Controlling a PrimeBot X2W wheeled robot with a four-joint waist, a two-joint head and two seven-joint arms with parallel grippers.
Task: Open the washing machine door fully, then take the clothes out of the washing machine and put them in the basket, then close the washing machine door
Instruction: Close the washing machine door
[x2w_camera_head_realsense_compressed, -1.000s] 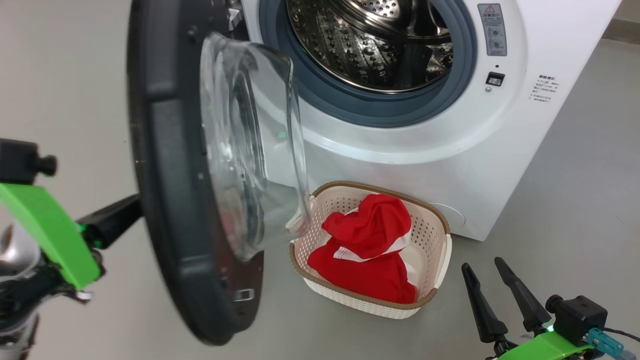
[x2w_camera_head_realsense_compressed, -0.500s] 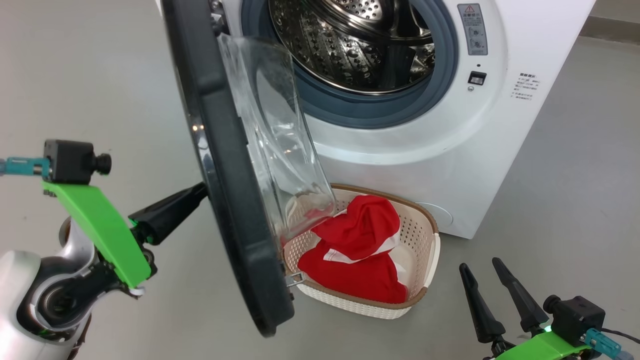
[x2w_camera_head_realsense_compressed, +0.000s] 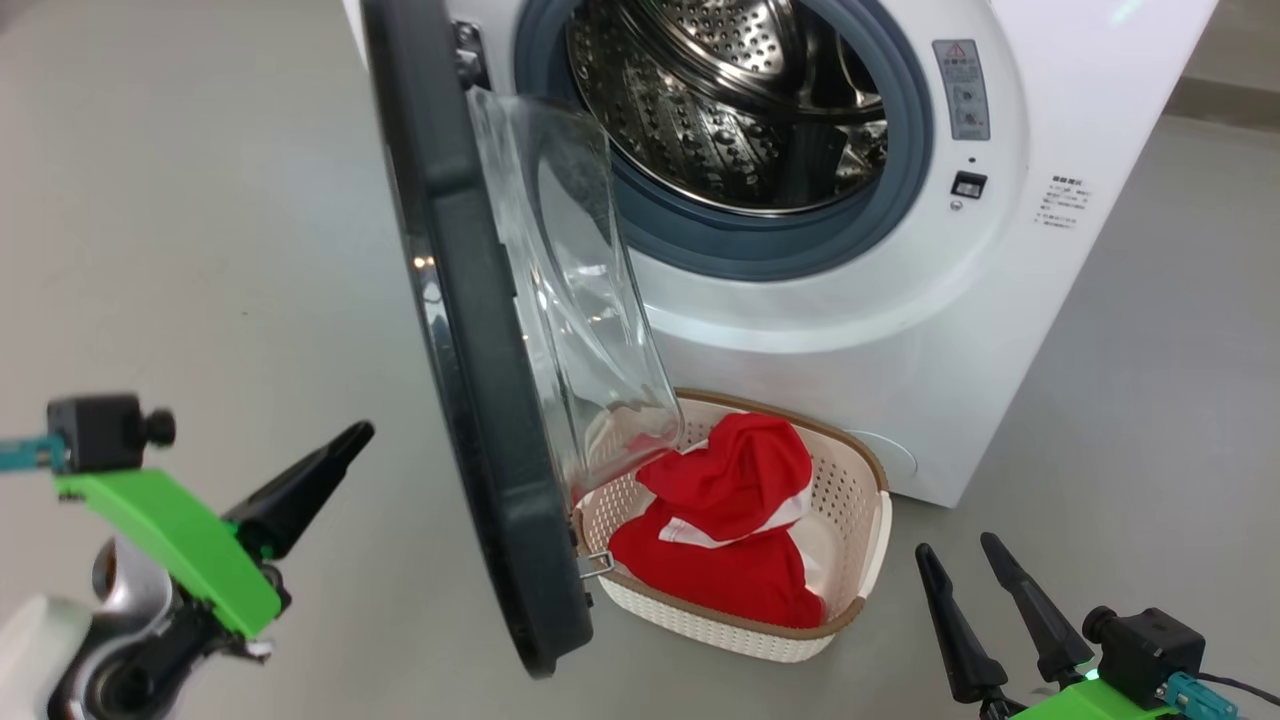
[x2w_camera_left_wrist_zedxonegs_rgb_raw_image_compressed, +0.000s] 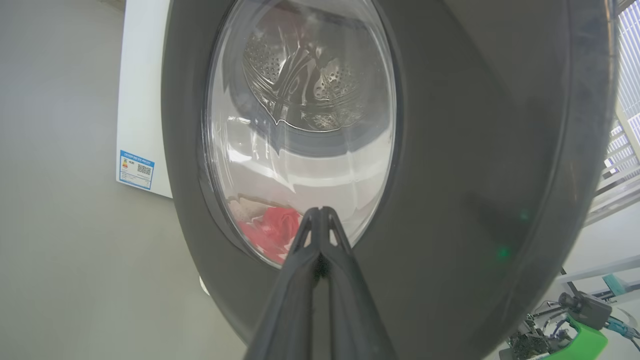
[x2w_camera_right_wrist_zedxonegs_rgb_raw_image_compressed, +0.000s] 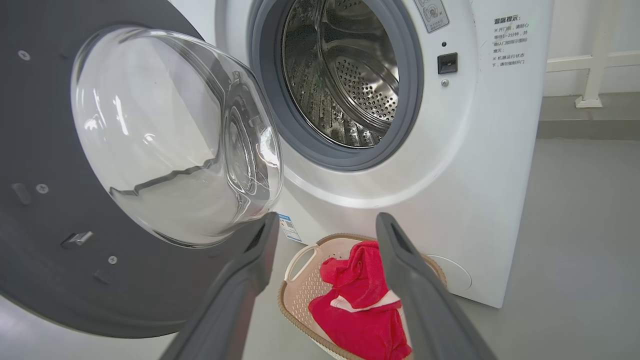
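Observation:
The washing machine (x2w_camera_head_realsense_compressed: 900, 330) stands at the top right, its steel drum (x2w_camera_head_realsense_compressed: 730, 110) bare inside. The washing machine door (x2w_camera_head_realsense_compressed: 470, 400) hangs partly swung, edge-on to my head, its glass bowl (x2w_camera_head_realsense_compressed: 585, 300) over the basket's left end. Red and white clothes (x2w_camera_head_realsense_compressed: 730, 520) lie in the cream basket (x2w_camera_head_realsense_compressed: 860, 520) on the floor before the machine. My left gripper (x2w_camera_head_realsense_compressed: 355, 435) is shut and holds nothing, a short gap left of the door's outer face (x2w_camera_left_wrist_zedxonegs_rgb_raw_image_compressed: 475, 150). Low on the right, my right gripper (x2w_camera_head_realsense_compressed: 955, 548) is open and points at the basket (x2w_camera_right_wrist_zedxonegs_rgb_raw_image_compressed: 300, 295).
Grey floor (x2w_camera_head_realsense_compressed: 180, 200) spreads to the left of the door and to the right of the machine. A blue label (x2w_camera_left_wrist_zedxonegs_rgb_raw_image_compressed: 136, 169) sits on the machine's white side. A white railing (x2w_camera_right_wrist_zedxonegs_rgb_raw_image_compressed: 595, 55) stands at the far right wall.
The door has swung further toward the machine, from wide open to edge-on. My left gripper, earlier against the door's outer face, has drawn back and down. The right gripper has stayed still.

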